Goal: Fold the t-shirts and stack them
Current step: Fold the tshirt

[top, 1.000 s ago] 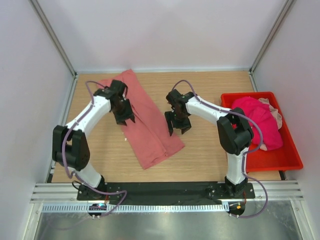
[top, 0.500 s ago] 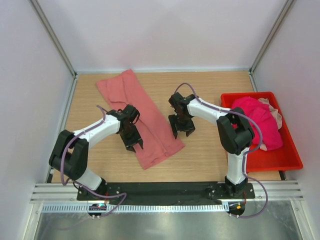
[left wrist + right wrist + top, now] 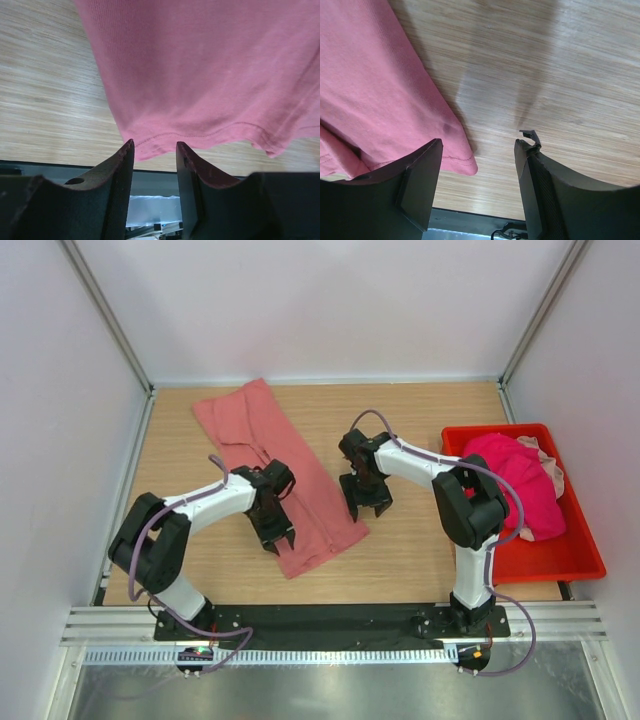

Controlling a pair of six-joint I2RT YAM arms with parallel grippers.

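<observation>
A salmon-pink t-shirt (image 3: 300, 475) lies folded into a long strip, running from the far left of the table toward the near middle. My left gripper (image 3: 278, 538) hovers over the strip's near left edge. In the left wrist view it (image 3: 155, 145) is open, with the shirt's stitched hem (image 3: 200, 135) just beyond the fingertips and nothing between them. My right gripper (image 3: 368, 508) stands wide open at the near right corner of the strip. The right wrist view shows that corner (image 3: 462, 162) beside the left finger (image 3: 422, 170), over bare wood.
A red plastic bin (image 3: 560, 565) sits at the right edge of the table. It holds a bunched magenta t-shirt (image 3: 515, 485) and a pale pink one (image 3: 548, 465) behind it. White walls enclose the table on three sides.
My left gripper has travelled from the far part of the salmon shirt down to its near end, narrowing a little. The right gripper has shifted slightly nearer, toward the shirt's corner.
</observation>
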